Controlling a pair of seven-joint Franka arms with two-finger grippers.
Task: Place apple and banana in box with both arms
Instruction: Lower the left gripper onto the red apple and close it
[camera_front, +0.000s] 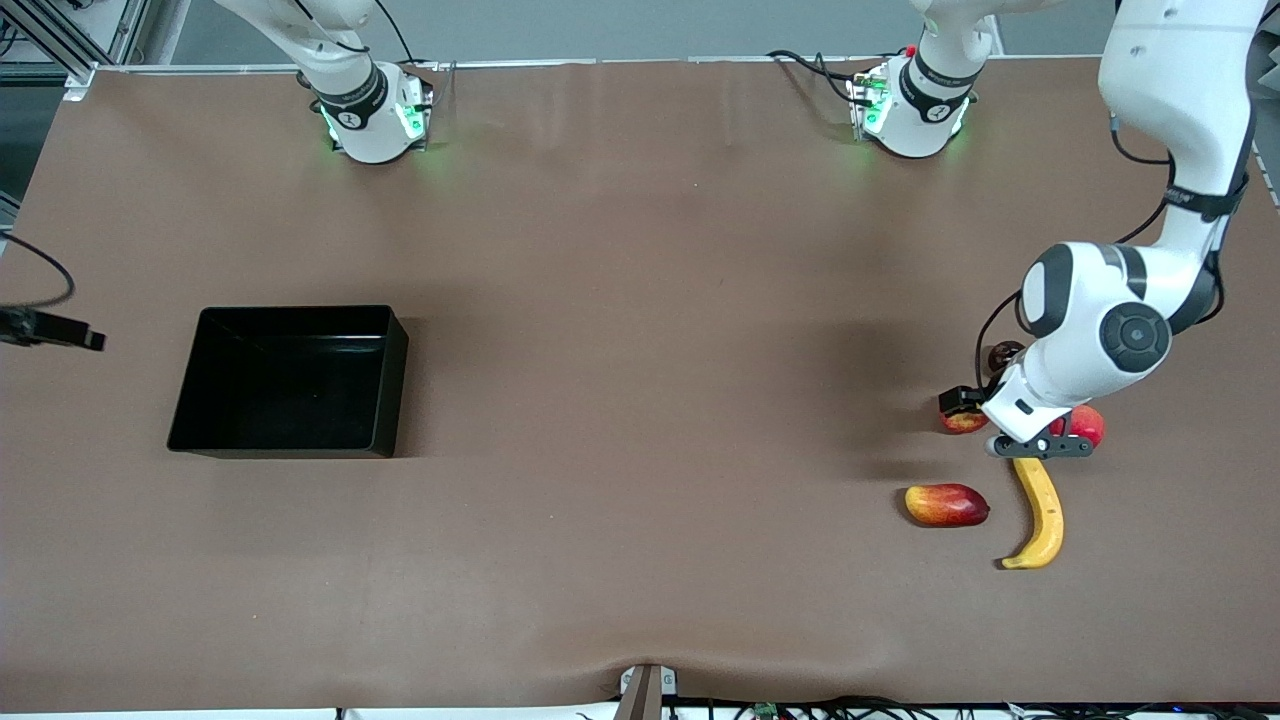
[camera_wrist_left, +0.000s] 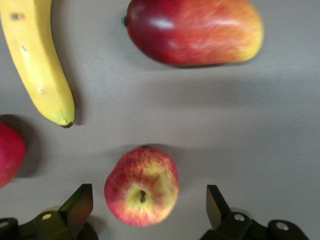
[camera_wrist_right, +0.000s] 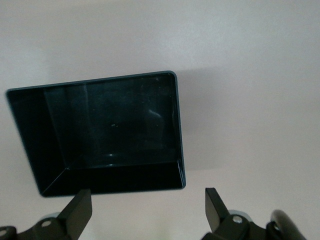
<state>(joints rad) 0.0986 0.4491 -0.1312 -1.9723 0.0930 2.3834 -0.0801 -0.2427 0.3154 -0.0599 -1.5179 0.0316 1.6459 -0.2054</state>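
The apple (camera_wrist_left: 142, 186), red with yellow blotches, lies on the table between the open fingers (camera_wrist_left: 80, 205) of my left gripper (camera_wrist_left: 148, 207), which hangs just above it without touching. In the front view the left gripper (camera_front: 1040, 447) partly hides the apple (camera_front: 963, 420). The banana (camera_front: 1040, 512) lies nearer the front camera than the apple, and its tip shows in the left wrist view (camera_wrist_left: 40, 65). The black box (camera_front: 290, 380) stands toward the right arm's end of the table. My right gripper (camera_wrist_right: 148, 215) is open and empty, high over the table beside the box (camera_wrist_right: 105, 130); it shows at the left edge of the front view.
An oblong red-yellow mango-like fruit (camera_front: 946, 505) lies beside the banana; it also shows in the left wrist view (camera_wrist_left: 195, 31). A deep-red round fruit (camera_front: 1085, 425) sits close beside the apple, under the left arm's wrist, and shows in the left wrist view (camera_wrist_left: 10, 152).
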